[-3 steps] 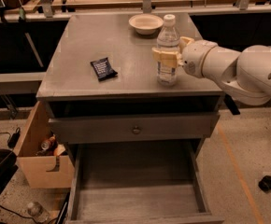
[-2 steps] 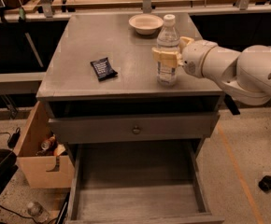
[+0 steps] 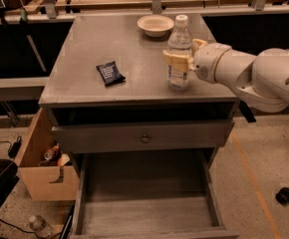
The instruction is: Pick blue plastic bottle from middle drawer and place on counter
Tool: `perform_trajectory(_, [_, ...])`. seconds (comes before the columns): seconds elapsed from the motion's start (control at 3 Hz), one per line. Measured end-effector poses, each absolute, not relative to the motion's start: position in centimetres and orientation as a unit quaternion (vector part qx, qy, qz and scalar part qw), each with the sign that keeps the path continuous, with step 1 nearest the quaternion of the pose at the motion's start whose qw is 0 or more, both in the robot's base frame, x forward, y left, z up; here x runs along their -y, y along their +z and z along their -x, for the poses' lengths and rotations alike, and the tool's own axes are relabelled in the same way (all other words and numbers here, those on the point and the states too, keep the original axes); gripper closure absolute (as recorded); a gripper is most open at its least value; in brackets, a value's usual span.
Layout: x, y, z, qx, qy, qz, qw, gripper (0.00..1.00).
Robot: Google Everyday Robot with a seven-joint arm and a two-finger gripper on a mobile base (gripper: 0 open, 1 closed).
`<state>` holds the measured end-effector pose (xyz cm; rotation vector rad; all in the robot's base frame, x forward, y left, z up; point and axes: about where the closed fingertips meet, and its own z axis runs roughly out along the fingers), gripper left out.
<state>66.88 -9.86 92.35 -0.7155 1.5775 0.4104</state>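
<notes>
Reaching in from the right of the frame, your gripper [image 3: 183,57] opens around the bottle [image 3: 179,34] upright on the counter [image 3: 109,39], unmoved since a second ago.

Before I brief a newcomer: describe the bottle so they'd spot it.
On the right of the grey counter stands the blue plastic bottle, the gripper opening around it. Unlike the bowl and dark packet, it is tall, clear, white-capped.

Arm [image 3: 264,76] stretched in from the right, wrist level.
The gripper [image 3: 182,52] was over the right part of the counter [image 3: 109,39], its tan fingers [image 3: 176,59] (one in front, one behind) opening around the blue plastic bottle [image 3: 179,38].
</notes>
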Motion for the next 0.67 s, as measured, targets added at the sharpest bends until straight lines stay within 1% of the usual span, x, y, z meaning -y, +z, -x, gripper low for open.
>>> perform_trajectory(0.33, [9.61,92.41,-66.86,-0.688,0.180,0.314,0.629,0.13])
perform_trajectory(0.67, [9.38,92.46,-66.85,-0.687,0.181,0.315,0.629,0.00])
